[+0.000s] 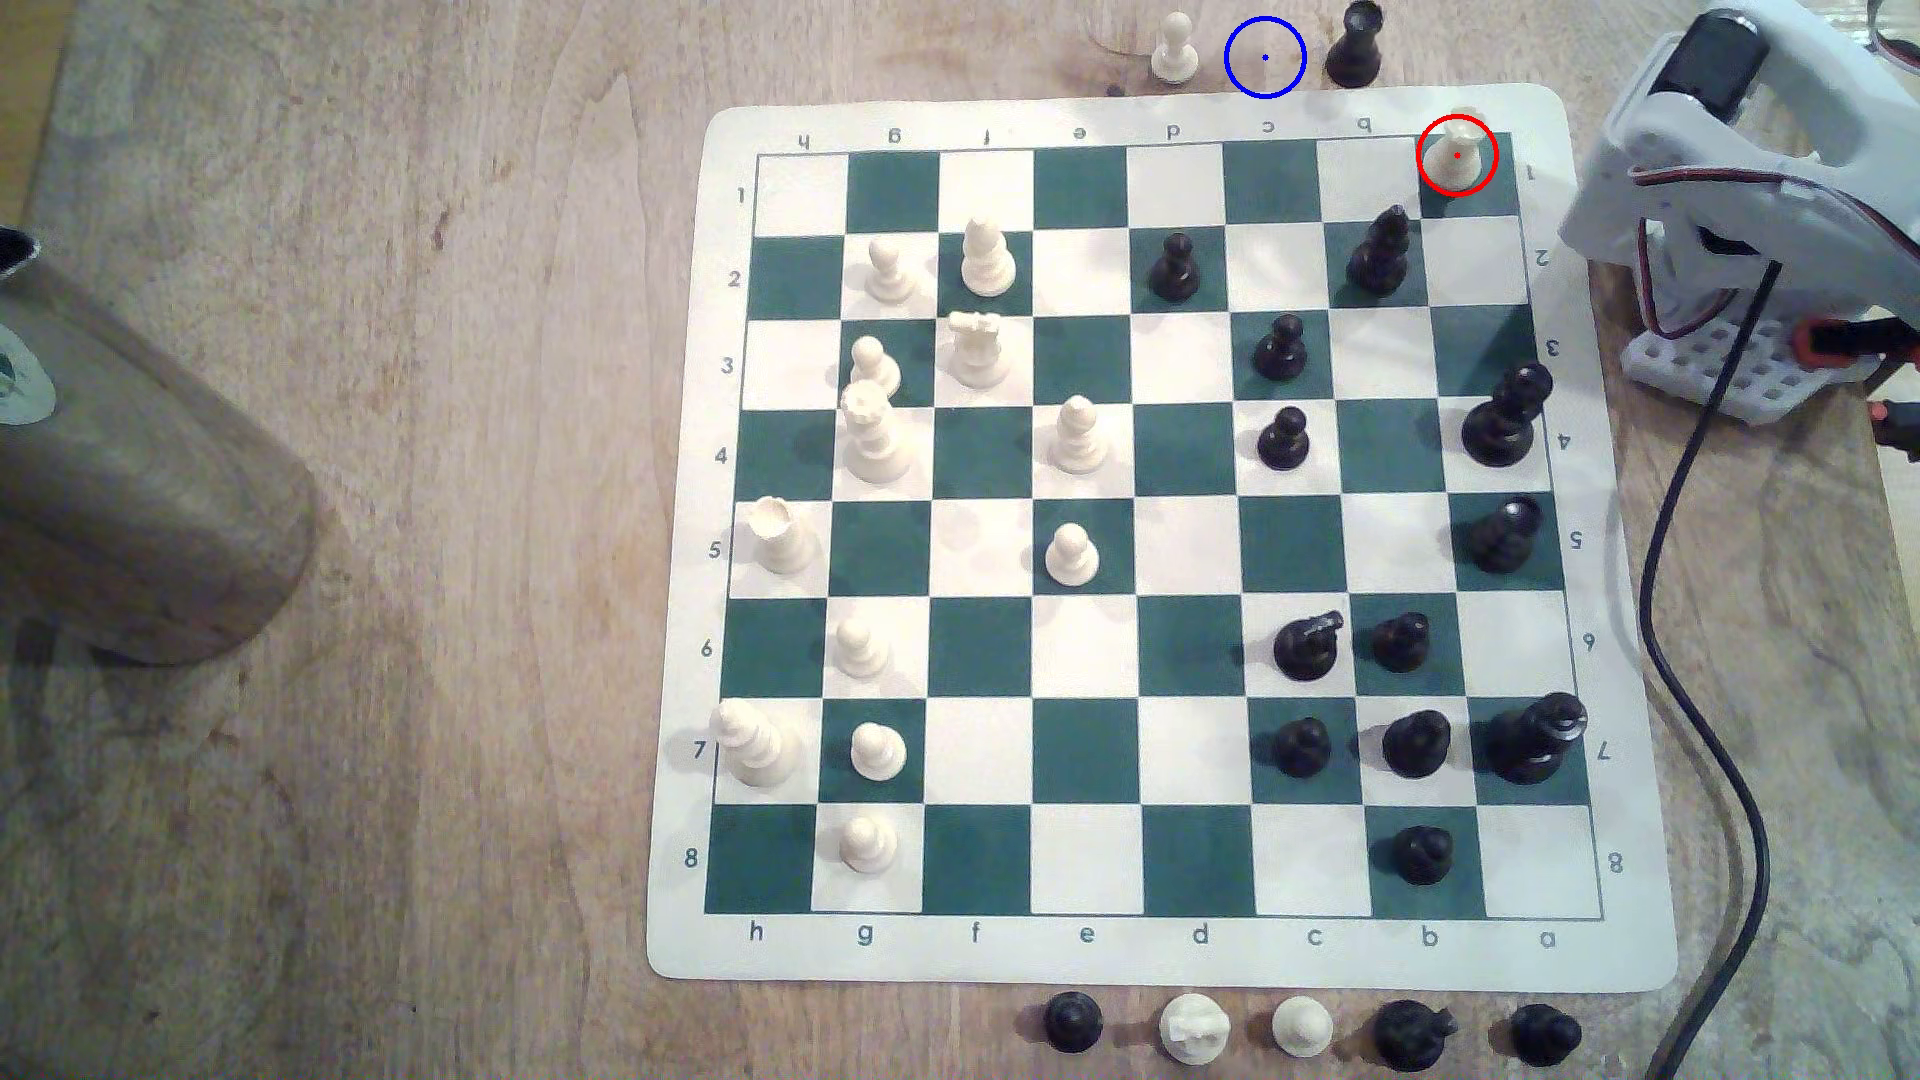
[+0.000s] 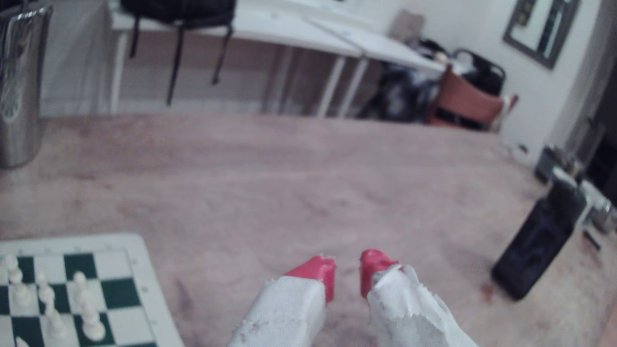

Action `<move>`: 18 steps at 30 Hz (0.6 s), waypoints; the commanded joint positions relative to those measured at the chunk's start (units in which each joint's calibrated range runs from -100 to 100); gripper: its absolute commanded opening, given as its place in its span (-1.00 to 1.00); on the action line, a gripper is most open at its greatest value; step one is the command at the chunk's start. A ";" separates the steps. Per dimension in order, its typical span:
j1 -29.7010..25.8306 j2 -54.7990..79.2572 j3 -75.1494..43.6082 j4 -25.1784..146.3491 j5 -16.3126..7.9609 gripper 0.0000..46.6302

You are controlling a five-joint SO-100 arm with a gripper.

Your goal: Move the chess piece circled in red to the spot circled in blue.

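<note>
On the far corner square of the chessboard (image 1: 1621, 623), at the exterior view's upper right, stands the cream rook (image 1: 1457, 154), upright and ringed by a drawn red circle. Beyond the board's far edge, on bare wood of the table (image 1: 416, 519), lies the blue circle (image 1: 1264, 57) with its small centre dot; it sits between a cream pawn (image 1: 1174, 49) on the exterior view's left and a black piece (image 1: 1355, 47) on the right, touching neither. The rook and the blue circle are near each other but apart, separated by the board's white border. The arm (image 1: 1745, 177) stands off the board at the exterior view's right, clear of every piece, with a black cable (image 1: 1704, 665) trailing down the table. In the wrist view the gripper (image 2: 347, 273) hangs above bare table beside a corner of the board; its red-tipped fingers (image 2: 320, 268), wrapped in white tape, are parted by a narrow gap with nothing between them. A metal cup (image 1: 125, 457) lies at the exterior view's left edge.
</note>
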 commanded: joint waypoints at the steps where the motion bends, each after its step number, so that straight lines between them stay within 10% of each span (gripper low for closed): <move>1: 0.16 0.39 -5.86 1.61 -19.05 -0.82; 3: -1.02 1.23 -8.31 4.97 -27.99 -0.83; 6: 1.09 1.15 -7.58 5.13 -31.31 -0.84; 10: 2.27 2.08 -7.40 4.64 -30.28 -0.96; 12: 2.03 4.29 -8.40 8.82 -22.71 -0.99; 18: 2.35 16.51 -15.83 26.51 -19.29 -0.88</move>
